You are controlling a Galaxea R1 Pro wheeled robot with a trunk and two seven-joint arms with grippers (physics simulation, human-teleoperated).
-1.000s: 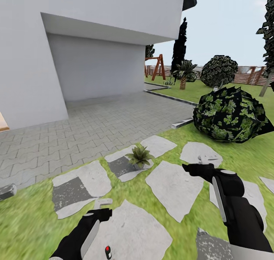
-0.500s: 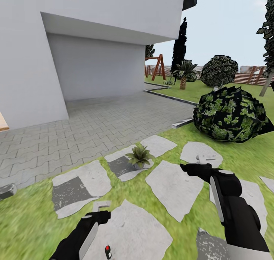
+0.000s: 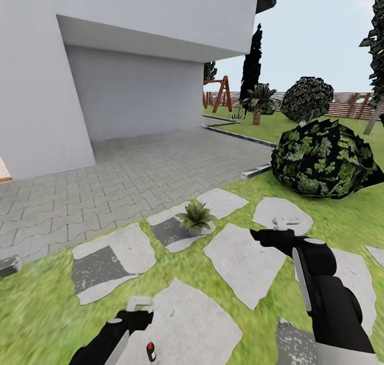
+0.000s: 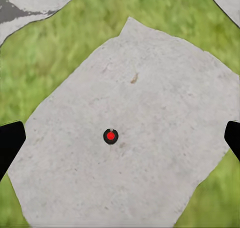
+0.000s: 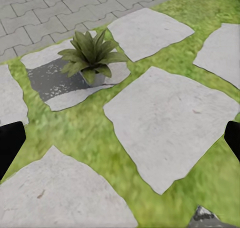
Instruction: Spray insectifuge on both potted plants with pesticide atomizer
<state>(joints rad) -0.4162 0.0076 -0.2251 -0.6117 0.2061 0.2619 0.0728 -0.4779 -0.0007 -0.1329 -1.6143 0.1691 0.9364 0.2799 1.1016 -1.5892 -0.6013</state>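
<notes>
The pesticide atomizer stands on a large stepping stone at the bottom of the head view, only its red tip and dark collar easy to make out; in the left wrist view it is seen end-on as a red dot in a dark ring, its bottle and label hidden beneath. The left tool hangs above that stone just beside the atomizer, not touching it, and its dark fingertips sit at opposite edges of the wrist picture — spread wide, holding nothing. The right tool is held out over the stones farther right; its fingertips likewise stand far apart at the frame edges, empty. One potted plant — a rosette of pointed green leaves in a small grey pot — sits on a stone beside a dark patch, near the grey paving. Any whitish specks on its leaves are too small to tell. A dark leafy bush stands on the lawn at right, in front of a fence.
</notes>
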